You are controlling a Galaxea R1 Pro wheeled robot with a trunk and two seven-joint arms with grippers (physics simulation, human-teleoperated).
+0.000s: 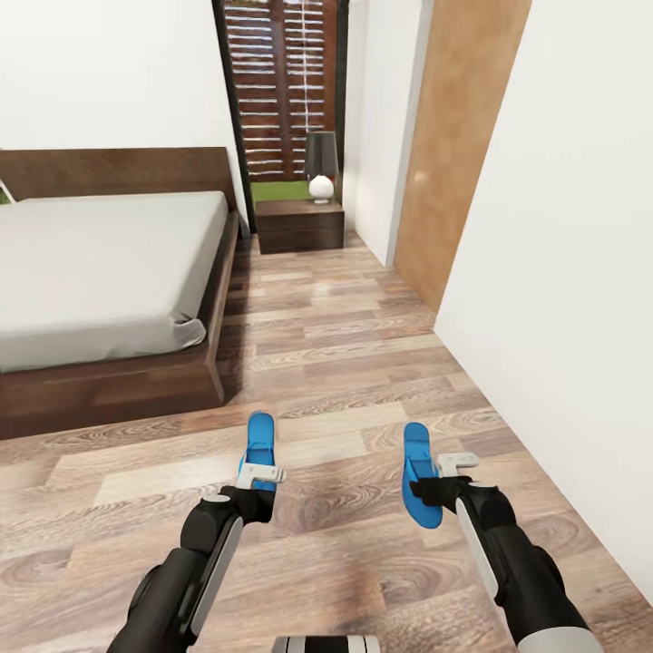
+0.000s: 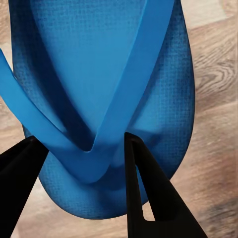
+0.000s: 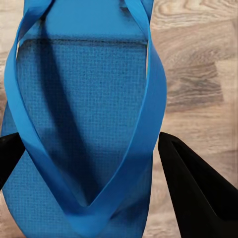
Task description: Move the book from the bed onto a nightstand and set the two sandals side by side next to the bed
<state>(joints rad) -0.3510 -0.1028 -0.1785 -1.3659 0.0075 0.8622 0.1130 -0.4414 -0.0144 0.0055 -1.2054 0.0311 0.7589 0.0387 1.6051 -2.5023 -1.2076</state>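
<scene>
You're looking at 2 bright blue sandals, the left sandal (image 1: 260,446) (image 2: 104,99) and the right sandal (image 1: 419,476) (image 3: 84,134), both pointing back toward you and well apart from each other. The bed (image 1: 109,272) is sitting off to the left, grey mattress on a dark wood frame. A dark brown nightstand (image 1: 299,225) is standing just beside its headboard end, by the window.
</scene>
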